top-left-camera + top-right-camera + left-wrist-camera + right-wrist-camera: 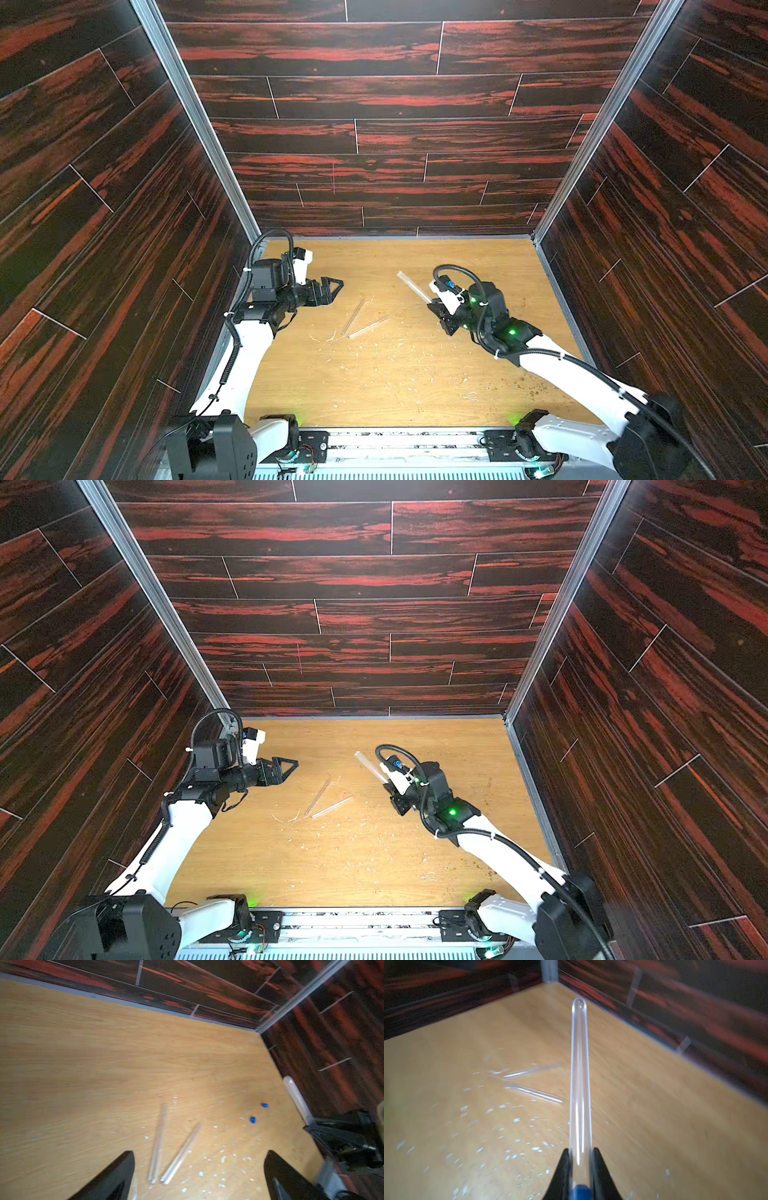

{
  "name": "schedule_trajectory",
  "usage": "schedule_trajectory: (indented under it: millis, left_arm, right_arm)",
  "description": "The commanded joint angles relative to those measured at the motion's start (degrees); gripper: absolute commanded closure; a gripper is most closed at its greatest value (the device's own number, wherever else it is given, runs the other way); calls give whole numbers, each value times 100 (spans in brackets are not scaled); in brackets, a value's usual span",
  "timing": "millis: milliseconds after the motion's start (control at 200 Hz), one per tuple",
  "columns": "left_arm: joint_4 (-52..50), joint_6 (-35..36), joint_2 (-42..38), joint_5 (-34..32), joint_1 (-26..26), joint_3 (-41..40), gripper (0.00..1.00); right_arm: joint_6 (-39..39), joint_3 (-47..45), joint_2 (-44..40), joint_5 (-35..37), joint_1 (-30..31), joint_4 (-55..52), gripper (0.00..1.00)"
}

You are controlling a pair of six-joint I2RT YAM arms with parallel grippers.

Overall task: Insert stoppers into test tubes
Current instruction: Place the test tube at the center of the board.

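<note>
place: enclosed robot lab cell | signs: dark red-streaked wood-print wall panels [395, 104]; silver aluminium corner posts [195, 116]; pale oak-grain tabletop [395, 386]; two white-and-black robot arms [249, 353]; thin clear test tubes [368, 327]

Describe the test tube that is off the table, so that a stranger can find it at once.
Over the wooden table, find the right end effector. The test tube clamped in it slants up off the wood, a blue stopper at its gripped end; the other two tubes lie flat.

Blue stoppers [252, 1119], clear test tubes [158, 1142].
</note>
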Motion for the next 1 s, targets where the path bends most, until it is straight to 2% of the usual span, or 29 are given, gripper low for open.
schedule_trajectory:
  millis: [0, 225, 376, 631, 997]
  left_arm:
    - [-3, 228, -42, -435, 41, -101, 0]
    - [49, 380, -72, -338, 42, -272, 0]
    - [-111, 504, -152, -336, 57, -245, 0]
    - [-87, 640, -283, -195, 80, -377, 0]
    - [-70, 817, -406, -129, 130, -488, 0]
  right_arm:
    - [785, 118, 377, 671, -20, 104, 94]
    - [1119, 622, 1298, 875, -153, 81, 94]
    - [1397, 1006, 1935, 659, -390, 96, 94]
    - [1605, 1747, 3018, 660, -669, -142, 94]
    - [1679, 2597, 4339, 765, -722, -291, 94]
